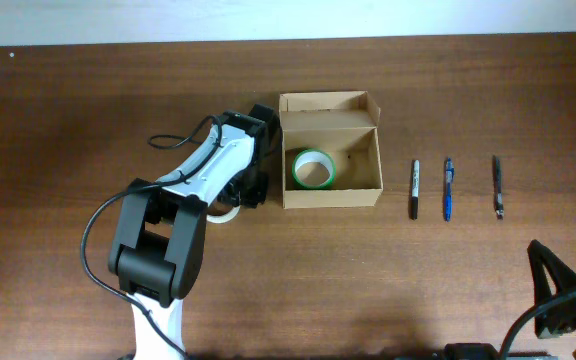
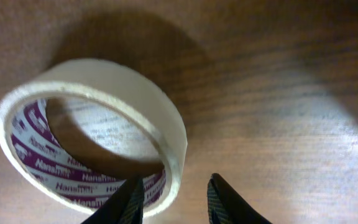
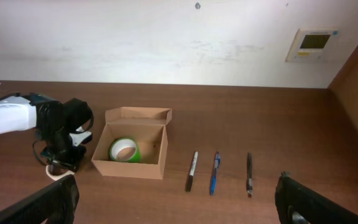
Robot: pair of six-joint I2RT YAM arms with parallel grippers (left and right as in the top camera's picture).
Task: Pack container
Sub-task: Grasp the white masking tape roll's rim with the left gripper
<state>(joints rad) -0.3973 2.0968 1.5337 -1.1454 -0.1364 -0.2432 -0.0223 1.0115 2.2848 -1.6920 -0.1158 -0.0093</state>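
Observation:
The container is a tan cardboard box standing open, its flap lid folded back. A green tape roll lies flat inside it. Just left of the box, a white tape roll with purple print lies on the table. My left gripper hangs over that roll and is open. One finger is inside the ring and the other is outside its wall, with a gap on the outer side. From overhead, only an edge of the white roll shows under my left gripper. My right gripper is wide open over bare table at the near right.
Three pens lie in a row right of the box: a black marker, a blue pen and a dark pen. The left arm's cable loops beside the box. The right arm sits at the front right corner.

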